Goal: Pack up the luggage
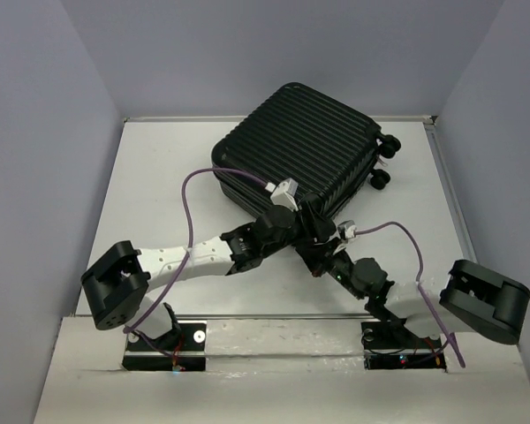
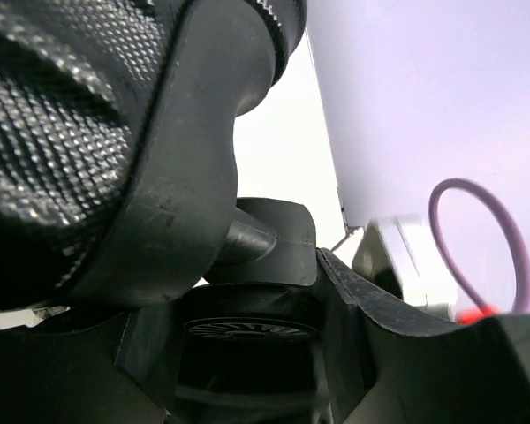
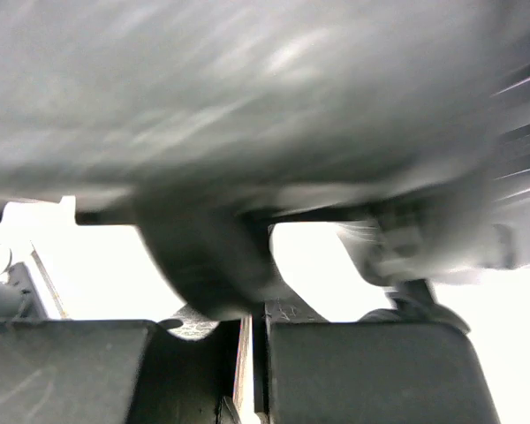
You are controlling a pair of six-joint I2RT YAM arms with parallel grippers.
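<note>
Luggage (image 1: 305,146) — right end effector (image 3: 253,329) at its near edge.

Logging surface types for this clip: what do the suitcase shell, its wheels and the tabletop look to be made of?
The luggage shell looks like hard moulded plastic, black with a low sheen: its straight parallel ribs hold their shape. The caster wheels look like black plastic or rubber, too small to tell which. The table top is white, smooth and matte, perhaps laminate or painted board.
</note>
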